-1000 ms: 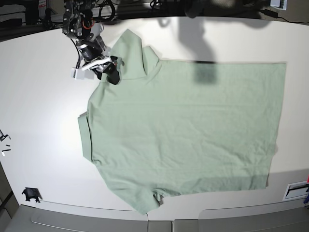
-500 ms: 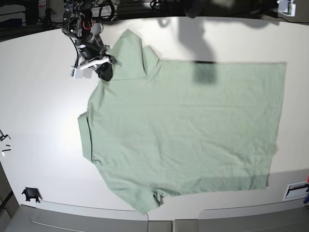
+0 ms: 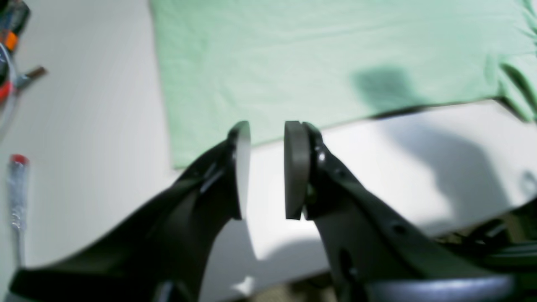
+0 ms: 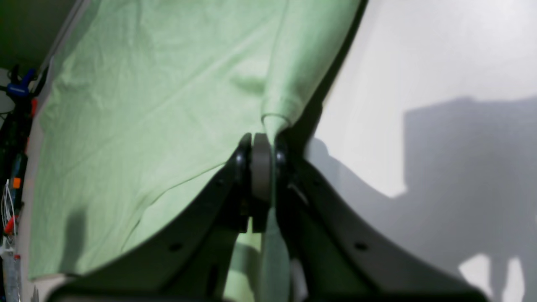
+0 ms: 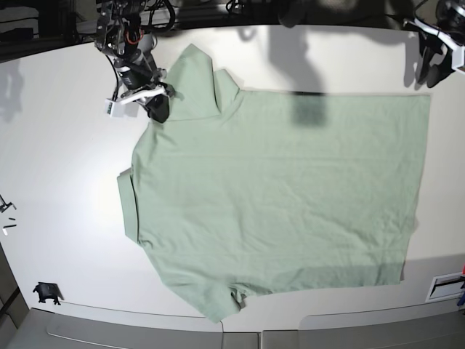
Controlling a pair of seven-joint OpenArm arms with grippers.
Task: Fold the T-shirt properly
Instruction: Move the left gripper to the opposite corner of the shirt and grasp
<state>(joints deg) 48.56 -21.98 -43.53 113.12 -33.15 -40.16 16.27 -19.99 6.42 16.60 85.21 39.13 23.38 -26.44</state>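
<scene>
The white table point(image 5: 65, 189) is cut off at the left and right edges of the base view, and the dark clutter along the top cannot be made out. The T-shirt point(image 5: 283, 196) is spread flat across the centre and right of the frame, collar toward the left. At upper left, one sleeve edge is pinched between the closed fingers of the right gripper point(image 4: 263, 167). At upper right, the left gripper point(image 3: 267, 167) is partly cropped; its fingers are seen parted and empty above the table, near the shirt's hem corner.
</scene>
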